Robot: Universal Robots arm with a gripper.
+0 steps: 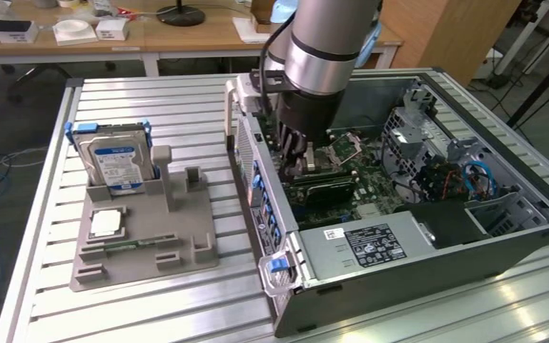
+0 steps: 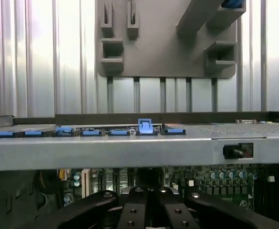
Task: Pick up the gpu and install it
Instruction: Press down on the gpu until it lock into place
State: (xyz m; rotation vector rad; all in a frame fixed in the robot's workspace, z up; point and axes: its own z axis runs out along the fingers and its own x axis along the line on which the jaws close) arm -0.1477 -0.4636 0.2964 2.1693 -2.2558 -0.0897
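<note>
The arm is reached down into the open computer case [image 1: 417, 207], with the gripper [image 1: 300, 163] low over the motherboard [image 1: 365, 187], close to the case's rear wall. The gripper is clenched; in the wrist view its black linkage [image 2: 149, 210] is drawn tight together. Whether anything is pinched between the tips cannot be told.

The graphics card [image 1: 320, 189] is judged to be the dark flat block seen just below the gripper in the exterior view, lying down near the board beside the rear wall, so it appears seated or nearly seated in its slot. The contact between fingers and card is hidden by the arm.

Risks, as judged: if the card is not square in its slot, downward pressure could bend the card or stress the slot. The metal end bracket could catch on the rear wall's slot openings with the blue clips [image 2: 145, 128]. The wide wrist is also close to the case's upper rim [image 1: 246, 89].

In the exterior view, the grey holder tray [image 1: 141, 239] on the slatted table [image 1: 160, 93] is seen with the hard drive [image 1: 114, 158] standing in it and an upright slot left vacant. In the wrist view, the rear wall's top edge, the clips and the board's capacitors [image 2: 225, 176] are shown from close up, with the tray [image 2: 163, 52] beyond.
</note>
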